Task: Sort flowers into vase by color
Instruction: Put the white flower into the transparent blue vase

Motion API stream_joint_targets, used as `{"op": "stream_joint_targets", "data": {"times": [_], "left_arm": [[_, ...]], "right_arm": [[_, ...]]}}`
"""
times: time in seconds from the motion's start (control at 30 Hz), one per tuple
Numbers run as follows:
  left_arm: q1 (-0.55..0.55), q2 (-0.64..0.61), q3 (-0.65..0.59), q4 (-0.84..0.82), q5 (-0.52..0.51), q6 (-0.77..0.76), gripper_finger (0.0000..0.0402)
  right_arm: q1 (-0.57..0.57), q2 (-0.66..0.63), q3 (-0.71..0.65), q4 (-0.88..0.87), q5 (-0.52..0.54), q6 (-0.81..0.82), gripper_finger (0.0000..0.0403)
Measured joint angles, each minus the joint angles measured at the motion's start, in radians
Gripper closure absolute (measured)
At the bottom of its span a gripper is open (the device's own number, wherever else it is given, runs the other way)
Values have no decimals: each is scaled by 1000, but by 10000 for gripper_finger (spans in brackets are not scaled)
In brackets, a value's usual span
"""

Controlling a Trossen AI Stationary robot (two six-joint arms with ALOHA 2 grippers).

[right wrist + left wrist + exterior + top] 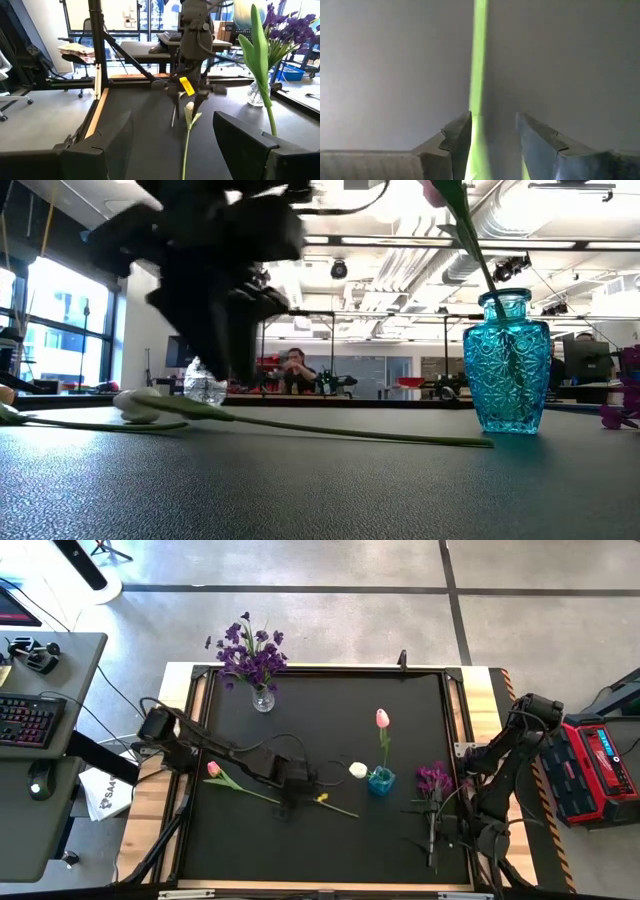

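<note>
While the left gripper (297, 783) hangs low over the middle of the black table mat (320, 840), its jaws stand narrowly parted around the thin green stem of the white-budded tulip (341, 792) lying flat there, and from where I stand I judge they have not closed on it yet. The stem sits nearer one finger than the other in the left wrist view, so a squeeze could nudge it sideways or let it roll out, since it looks slim and slick. A grip this close to the bud could also leave the stem drooping when lifted.

Another risk is the pink-budded tulip (234, 780) lying just beside the gripper; a sweep could drag it along.

Over at the right edge, the right gripper (432, 840) waits near the loose purple blossom spray (434, 780), jaws wide and holding nothing.

As for containers, the small blue patterned glass vase (380, 781) holds one pink tulip (382, 720) and one white tulip, standing upright. The clear glass vase (262, 699) at the far side holds a full bunch of purple sprays (250, 652).
</note>
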Motion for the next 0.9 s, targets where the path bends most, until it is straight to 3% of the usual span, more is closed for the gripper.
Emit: {"op": "stream_joint_targets", "data": {"times": [0.1, 0.5, 0.63, 0.73, 0.9], "left_arm": [[1, -35, -37, 1, -80, 15, 257], [29, -62, -230, 55, -52, -35, 262], [28, -63, -235, 69, -37, -49, 294], [21, -65, -227, 81, -18, -49, 335], [18, -60, -216, 323, 171, -107, 396]], "right_arm": [[0, 1, 0, -8, 0, 1, 151], [-32, 78, 19, -9, -98, 103, 151], [-57, 103, 88, -34, -206, 109, 151], [-62, 124, 174, -143, -226, 111, 151], [-61, 158, 346, -434, -225, 197, 151]]}}
